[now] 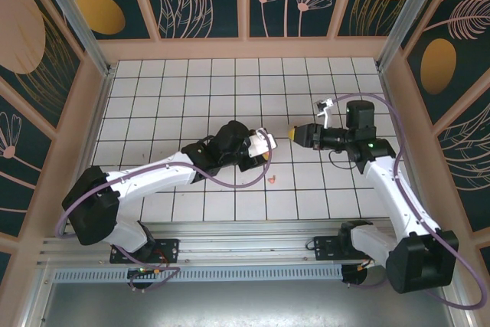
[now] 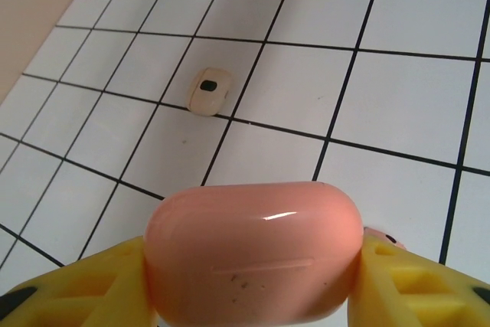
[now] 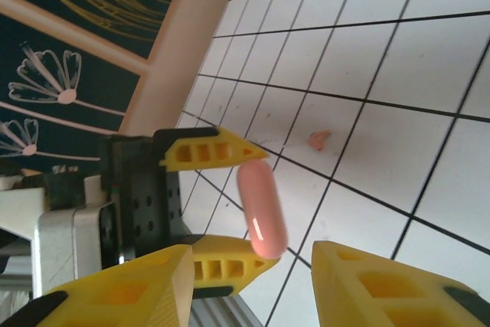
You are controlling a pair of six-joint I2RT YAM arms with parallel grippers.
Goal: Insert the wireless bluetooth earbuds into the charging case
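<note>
From above, I see my left hand [image 1: 262, 142] out over the middle of the white tiled surface [image 1: 191, 89], and it is clenched on the pink case [image 1: 266, 141]. My right hand [image 1: 294, 134] is just beside the pink case, with its yellow tips pointing at it. One tiny coral earbud [image 1: 273, 181] lies on the surface near the pink case, on the side toward the arm bases, and nothing is touching it. In my left wrist view the pink case [image 2: 253, 254] is big and close. It lies sideways, squeezed at both ends between the yellow fingers [image 2: 115, 281]. It looks closed, and I can see a thin line along its front. A pale earbud [image 2: 209, 90] with a dark spot lies flat on the surface past the pink case and a little to the left, well apart from it, next to a black tile line. A small pink bit [image 2: 380, 235] peeks out just beside the right end of the pink case, and I cannot tell what it is. In my right wrist view my right hand [image 3: 253, 254] has its two fingers spread apart with nothing held between them. Past them the pink case [image 3: 260, 208] hangs between the left hand's yellow fingers [image 3: 210, 147]. The coral earbud [image 3: 318, 139] sits on the surface up and to the right of the pink case, not touching it.
</note>
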